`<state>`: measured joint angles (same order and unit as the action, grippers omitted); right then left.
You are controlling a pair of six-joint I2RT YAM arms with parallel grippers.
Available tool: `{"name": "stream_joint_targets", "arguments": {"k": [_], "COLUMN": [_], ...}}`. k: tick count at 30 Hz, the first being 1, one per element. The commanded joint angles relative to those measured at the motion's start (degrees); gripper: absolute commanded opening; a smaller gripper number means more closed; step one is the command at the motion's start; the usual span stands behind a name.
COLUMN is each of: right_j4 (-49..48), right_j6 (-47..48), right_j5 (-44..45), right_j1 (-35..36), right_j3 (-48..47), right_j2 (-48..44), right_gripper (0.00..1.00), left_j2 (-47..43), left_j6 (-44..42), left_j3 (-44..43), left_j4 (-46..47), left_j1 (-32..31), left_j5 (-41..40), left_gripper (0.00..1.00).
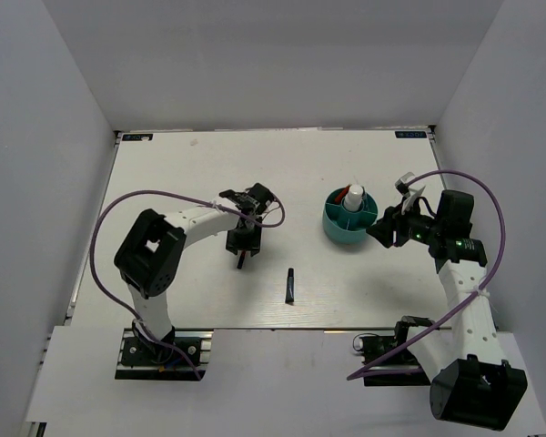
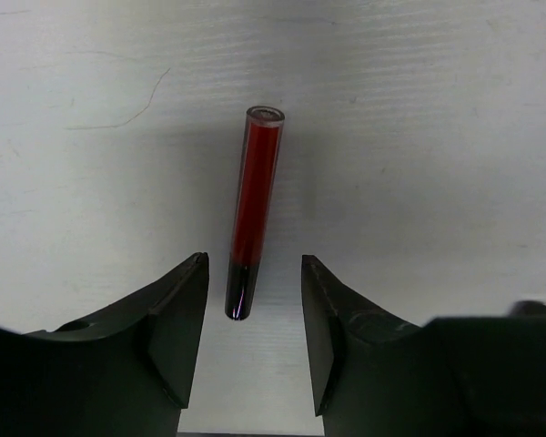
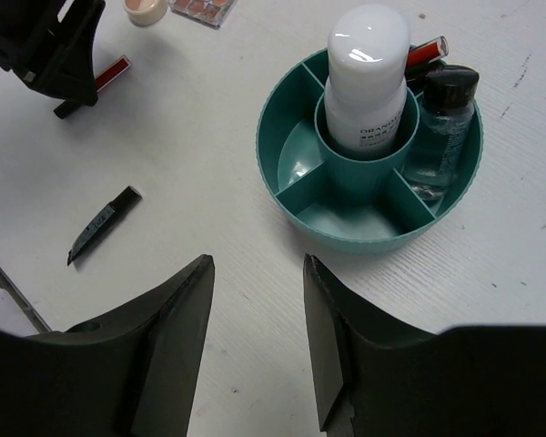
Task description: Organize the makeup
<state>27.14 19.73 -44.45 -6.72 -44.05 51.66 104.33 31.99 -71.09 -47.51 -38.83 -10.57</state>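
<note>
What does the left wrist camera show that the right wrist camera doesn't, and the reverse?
Only the left wrist: the whole red-and-black tube close up, loose between the left gripper's open jaws. Only the right wrist: teal tub holding a white bottle and dark-capped bottle, black tube, compact, palette, right gripper. Both: that red tube, left gripper, table.

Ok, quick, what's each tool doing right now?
Left tool: open, astride the red tube, not gripping it.
Right tool: open, empty.
</note>
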Motion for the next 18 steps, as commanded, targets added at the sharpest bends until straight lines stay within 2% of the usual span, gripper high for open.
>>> {"name": "stream_joint_targets", "arguments": {"k": [1,13,17,18], "right_j4": [-0.07,-0.42,-0.50,-0.50], "right_j6": [-0.48,-0.83,-0.92,-0.92], "right_j5": [0.59,1.03,1.38,1.38], "right_j1": [0.13,-0.05,-0.05,-0.05], "right_j3": [-0.25,-0.16,-0.16,0.02], "right_j2": [-1.03,-1.03,-1.12,-1.12], "right_gripper": [0.50,0.50,0.50,0.50], "left_j2": [0.87,8.60,9.22,9.22], "left_j6": [-0.70,-4.30,-5.27,-5.36], "left_j3": [-1.42,-6.61,-5.20,-4.85], "left_j4": [2.68,1.80,2.85,3.03], "left_j1": [0.07,3.05,4.11,4.63], "left_j5": [-0.25,1.95,3.10,3.36], "left_gripper": [0.55,0.48,0.42,0.36]}}
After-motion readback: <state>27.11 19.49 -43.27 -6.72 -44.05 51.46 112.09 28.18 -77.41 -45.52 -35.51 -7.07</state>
